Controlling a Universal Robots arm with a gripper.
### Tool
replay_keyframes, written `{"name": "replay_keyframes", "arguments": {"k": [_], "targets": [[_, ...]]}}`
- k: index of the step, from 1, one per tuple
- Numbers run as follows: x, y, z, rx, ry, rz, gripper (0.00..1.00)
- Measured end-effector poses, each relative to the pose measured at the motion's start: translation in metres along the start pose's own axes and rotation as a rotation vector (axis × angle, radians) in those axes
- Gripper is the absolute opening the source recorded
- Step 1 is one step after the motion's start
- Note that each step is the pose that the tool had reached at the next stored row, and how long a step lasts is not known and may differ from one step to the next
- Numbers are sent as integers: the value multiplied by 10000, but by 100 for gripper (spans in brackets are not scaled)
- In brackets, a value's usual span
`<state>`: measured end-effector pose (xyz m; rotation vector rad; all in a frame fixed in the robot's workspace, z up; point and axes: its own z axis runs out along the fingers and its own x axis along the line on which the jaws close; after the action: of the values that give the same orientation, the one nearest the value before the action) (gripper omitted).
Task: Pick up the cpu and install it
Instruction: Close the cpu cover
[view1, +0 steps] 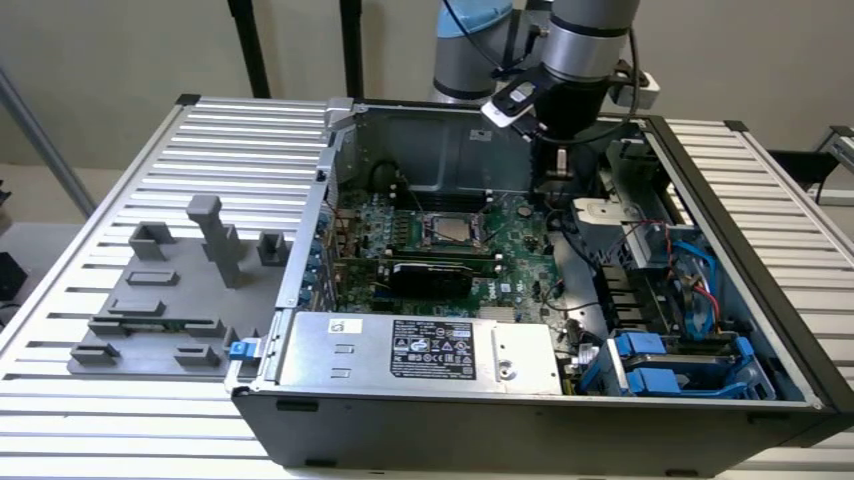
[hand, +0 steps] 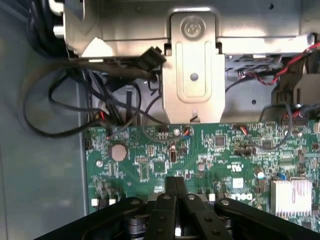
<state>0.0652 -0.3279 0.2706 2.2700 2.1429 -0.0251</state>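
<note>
Open computer case on a slatted surface, with the arm reaching in from above. The claw hovers inside the case near its rear wall, over the far edge of the green motherboard. In the wrist view the claw is narrow: its two fingers lie together and nothing is visible between them.

The cpu, a pale square plate, lies well apart from the claw, towards the exterior view's left of it and deeper in the case. It appears to rest inside the dark socket frame; whether it is fully seated and the frame latched cannot be told.

Just ahead of the claw in the wrist view stand a folded metal bracket and loose black cables. A finned heatsink lies near it, off to one side on the board.

Judgement: the claw carries nothing and the chip looks placed, so the step in hand is travel of the empty claw within the case. To do it well:
- keep the fingers together
- move vertically rather than sideways
- stay clear of the bracket and cables
- avoid brushing the board's components
</note>
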Motion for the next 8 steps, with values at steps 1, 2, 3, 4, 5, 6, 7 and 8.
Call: {"name": "replay_keyframes", "arguments": {"k": [1,2,3,4,5,6,7,8], "targets": [[1,4,18,0,-2,-19,11],[1,4,36,0,-2,-36,11],[2,4,54,0,-2,-50,11],[2,3,72,-1,-1,-59,11],[3,-4,90,-2,0,-69,11],[4,-16,108,-3,0,-77,11],[4,-39,126,-2,-1,-88,11],[4,-74,145,-4,-1,-101,11]]}}
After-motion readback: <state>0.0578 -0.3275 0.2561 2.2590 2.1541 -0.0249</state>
